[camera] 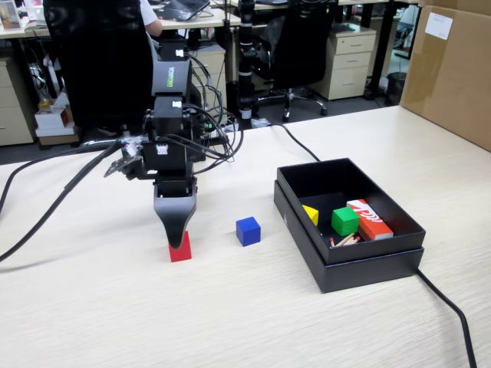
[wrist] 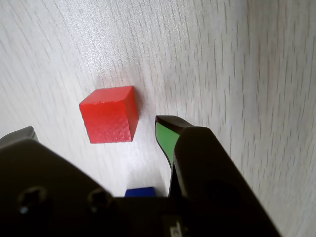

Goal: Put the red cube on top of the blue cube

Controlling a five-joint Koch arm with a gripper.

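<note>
The red cube (camera: 180,247) sits flat on the table (camera: 230,314), not yet lifted, and nothing of the stacking is done. In the fixed view the gripper (camera: 176,239) hangs tip-down right over it, its dark point overlapping the cube's top edge. In the wrist view the red cube (wrist: 109,114) lies in open wood between the two jaw tips, one tip at its 8 o'clock and the green-faced tip just off its 4 o'clock side, with a sliver of table showing between that tip and the cube; so the jaws stand apart around the cube and clasp nothing. What is left, as I judge it, is the whole of the work: close on the cube, raise it, carry it across and set it down. The blue cube (camera: 248,231) rests on the table at 3 o'clock of the red one in the fixed view, apart from it with bare wood between; in the wrist view a corner of it (wrist: 139,192) peeks out at 6 o'clock. Farther out at 3 o'clock stands a black box (camera: 349,268) holding a green cube (camera: 344,221), a yellow piece (camera: 310,215) and a red-and-white box (camera: 370,218). A cable (camera: 449,307) trails from behind it. Nothing lies on the line between the two cubes, so the path looks free.
</note>
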